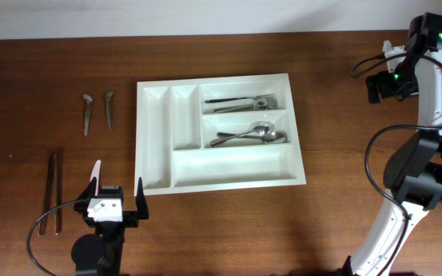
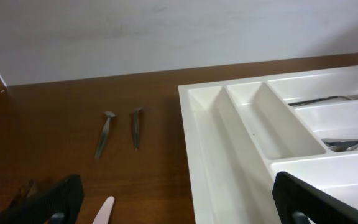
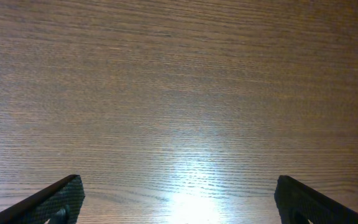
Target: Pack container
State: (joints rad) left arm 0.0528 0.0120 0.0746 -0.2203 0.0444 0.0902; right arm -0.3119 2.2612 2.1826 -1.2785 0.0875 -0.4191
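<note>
The container is a white five-compartment tray at the table's middle. Forks lie in its top right slot and spoons in the slot below; the other three slots look empty. My left gripper hovers open off the tray's near left corner, and in the left wrist view its fingers straddle the container's left edge, holding nothing. A pale pink utensil tip lies on the wood by its left finger. My right gripper stands open over bare wood at the far right.
Two short metal utensils lie left of the tray, also seen from the left wrist. A pair of dark sticks lies near the front left edge. The right arm's base and cables stand at the right.
</note>
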